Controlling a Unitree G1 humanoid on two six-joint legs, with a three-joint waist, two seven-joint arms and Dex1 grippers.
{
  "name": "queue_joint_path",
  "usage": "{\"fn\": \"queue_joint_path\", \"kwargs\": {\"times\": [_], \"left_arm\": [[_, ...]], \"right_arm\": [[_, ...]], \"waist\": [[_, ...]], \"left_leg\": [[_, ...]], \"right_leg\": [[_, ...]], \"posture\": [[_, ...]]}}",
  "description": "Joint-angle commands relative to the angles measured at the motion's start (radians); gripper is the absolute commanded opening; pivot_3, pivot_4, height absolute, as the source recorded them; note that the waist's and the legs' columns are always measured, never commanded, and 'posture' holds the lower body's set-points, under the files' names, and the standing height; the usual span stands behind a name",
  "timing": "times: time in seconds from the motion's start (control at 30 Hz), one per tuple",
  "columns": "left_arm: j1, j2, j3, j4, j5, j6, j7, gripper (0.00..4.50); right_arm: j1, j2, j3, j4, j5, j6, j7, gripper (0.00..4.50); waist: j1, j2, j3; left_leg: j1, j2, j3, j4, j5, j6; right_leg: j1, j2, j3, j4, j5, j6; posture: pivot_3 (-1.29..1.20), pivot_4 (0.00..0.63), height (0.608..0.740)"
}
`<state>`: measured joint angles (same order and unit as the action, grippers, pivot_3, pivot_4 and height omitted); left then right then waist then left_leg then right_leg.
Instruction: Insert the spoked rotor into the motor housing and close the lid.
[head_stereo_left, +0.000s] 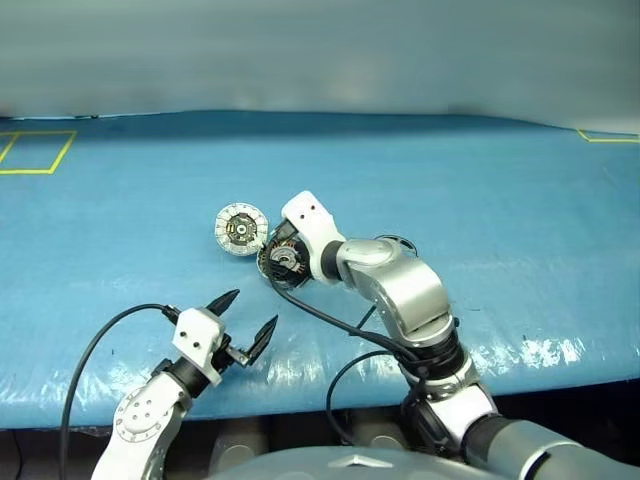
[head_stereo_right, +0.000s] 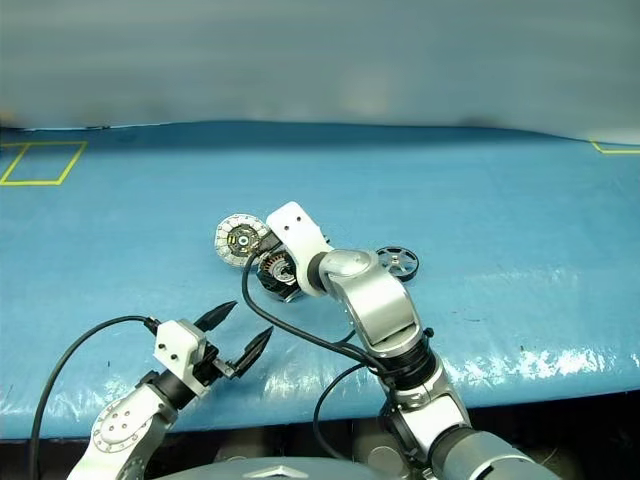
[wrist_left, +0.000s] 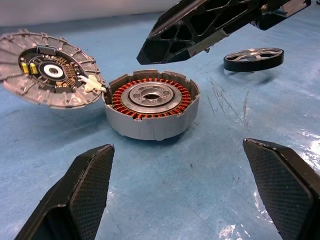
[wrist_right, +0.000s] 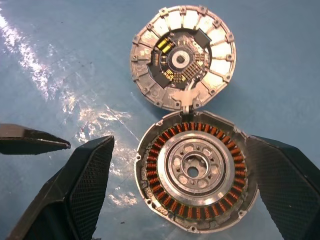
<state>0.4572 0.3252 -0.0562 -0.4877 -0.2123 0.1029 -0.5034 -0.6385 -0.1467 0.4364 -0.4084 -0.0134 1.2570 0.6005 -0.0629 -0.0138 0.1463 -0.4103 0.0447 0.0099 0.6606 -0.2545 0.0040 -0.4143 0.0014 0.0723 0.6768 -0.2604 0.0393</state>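
- Two grippers over one blue table. Nearest, the left gripper sits by the table's front edge, fingers spread wide, holding nothing, pointing toward the housing.
- One right gripper next, just above the housing, tilted down at it. Its fingers are spread to either side of the drum, clear of the rim, nothing pinched.
- One housing sits flat on the table, open side up: copper windings ring a silver hub.
- One lid just beyond it on the left, leaning against the housing rim, ribbed face with dark centre up. A white link joins the two at the rim.
- One rotor, dark with spokes, lies flat on the table on the housing's right, apart from it.
- Two yellow outlines at the far corners of the table.
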Motion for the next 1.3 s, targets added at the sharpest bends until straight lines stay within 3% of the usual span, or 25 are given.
{"fn": "queue_joint_path", "kwargs": {"times": [0.03,0.13,0.2,0.5,0.8,1.3], "left_arm": [[-0.007,0.006,-0.007,-0.007,-0.009,-0.009,-0.008,4.5],[-0.014,0.007,-0.01,-0.004,-0.01,-0.008,-0.01,4.5],[-0.017,0.005,-0.01,-0.003,-0.012,-0.009,-0.008,4.5],[-0.011,0.0,-0.018,-0.013,-0.008,-0.009,0.003,4.5],[0.005,-0.008,-0.024,-0.021,-0.001,-0.019,0.018,4.5],[0.019,-0.005,-0.032,-0.019,-0.002,-0.034,0.022,4.5]], "right_arm": [[-0.053,-0.176,0.11,0.001,0.029,-0.265,0.177,4.43],[-0.107,-0.353,0.25,0.101,-0.069,-0.627,0.316,4.43],[-0.147,-0.412,0.311,0.181,-0.136,-0.83,0.37,4.43],[-0.312,-0.314,0.368,0.546,-0.281,-1.281,0.452,4.43],[-0.361,-0.254,0.383,0.716,-0.365,-1.469,0.555,4.43],[-0.367,-0.222,0.33,0.836,-0.417,-1.471,0.597,4.43]], "waist": [[-0.001,0.0,0.001],[-0.003,-0.001,0.004],[-0.006,-0.001,0.006],[-0.001,-0.001,0.007],[0.013,-0.001,0.007],[0.026,-0.001,0.007]], "left_leg": [[0.0,0.0,0.0,0.0,0.0,0.0],[0.0,-0.002,0.0,0.0,0.0,0.0],[0.0,-0.002,0.0,0.0,0.0,0.0],[0.0,0.0,-0.003,0.0,0.0,0.0],[0.0,0.0,-0.002,0.001,0.0,0.0],[0.001,0.0,-0.002,0.002,0.0,0.0]], "right_leg": [[0.0,-0.001,-0.001,0.0,0.0,0.0],[0.0,-0.001,-0.001,-0.001,0.0,0.001],[0.0,0.0,-0.001,-0.001,0.0,0.001],[0.0,0.006,-0.001,0.001,0.0,-0.001],[0.001,-0.003,-0.002,0.001,0.001,0.0],[0.002,-0.002,-0.002,0.001,0.0,0.0]], "posture": [[0.0,0.15,0.74],[0.0,0.15,0.74],[0.0,0.15,0.74],[0.0,0.15,0.74],[0.0,0.15,0.74],[0.0,0.15,0.74]]}}
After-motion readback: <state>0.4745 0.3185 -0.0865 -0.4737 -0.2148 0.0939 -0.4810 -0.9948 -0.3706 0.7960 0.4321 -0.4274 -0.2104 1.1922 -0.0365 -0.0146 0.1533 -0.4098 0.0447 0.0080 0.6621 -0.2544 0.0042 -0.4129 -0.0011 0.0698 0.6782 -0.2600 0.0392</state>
